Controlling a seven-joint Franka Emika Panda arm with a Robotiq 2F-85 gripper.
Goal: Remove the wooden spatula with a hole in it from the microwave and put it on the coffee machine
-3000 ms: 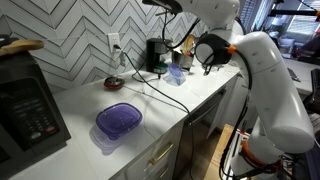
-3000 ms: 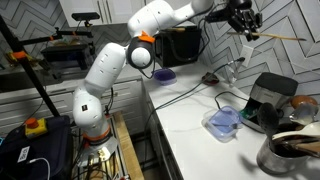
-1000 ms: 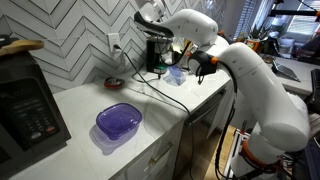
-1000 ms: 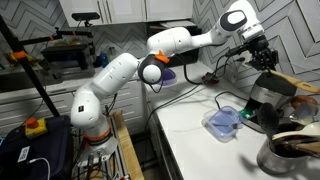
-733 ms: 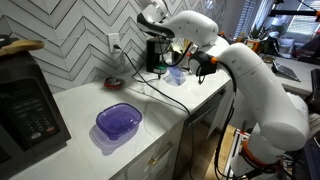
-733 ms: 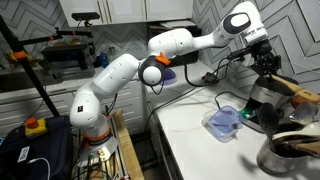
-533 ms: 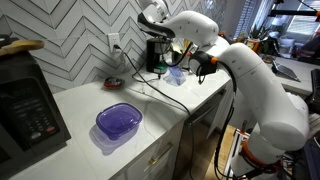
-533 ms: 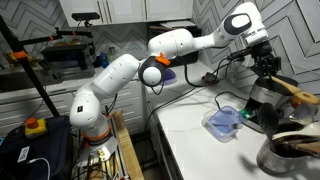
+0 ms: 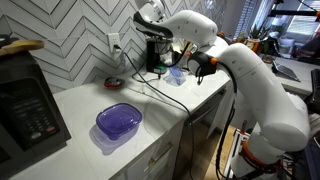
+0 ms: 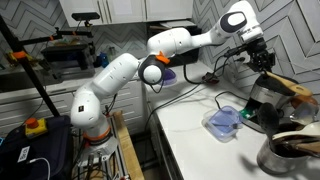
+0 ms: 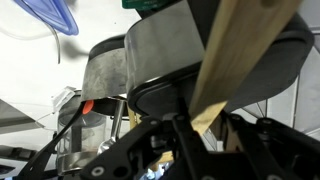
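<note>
Fingers: the dark fingers (image 10: 265,62) hang just above the flat top of the small upright black coffee machine (image 10: 268,105). In the wrist view the narrow handle end of the pale wooden spatula (image 11: 232,60) runs in between them. They press on the wood and hold it.
Spatula: it lies slanted over the coffee machine's top in an exterior view (image 10: 292,87), with its broad end reaching out to the right past the machine's edge. I cannot tell whether it rests on the top.
Microwave: the large black boxy microwave (image 9: 28,105) stands at the near left end of the tabletop, well apart from the spatula.
Change: three seconds ago the fingers held the spatula high in front of the tiled wall, clear of the coffee machine. Now both are down at the machine. Against half a second ago the fingers sit a little higher.
Tabletop: the long white tabletop (image 9: 80,120) carries a squarish purple container (image 9: 119,120) between the microwave and the coffee machine. A bluish clear container (image 10: 225,120) sits just beside the coffee machine. A black cable (image 9: 165,95) trails across the surface, and a metal pot (image 10: 290,150) stands at the near right.
Room: pale herringbone wall tiles (image 9: 70,40) rise behind the tabletop, and the white robot arm (image 9: 250,70) reaches in from the right.
</note>
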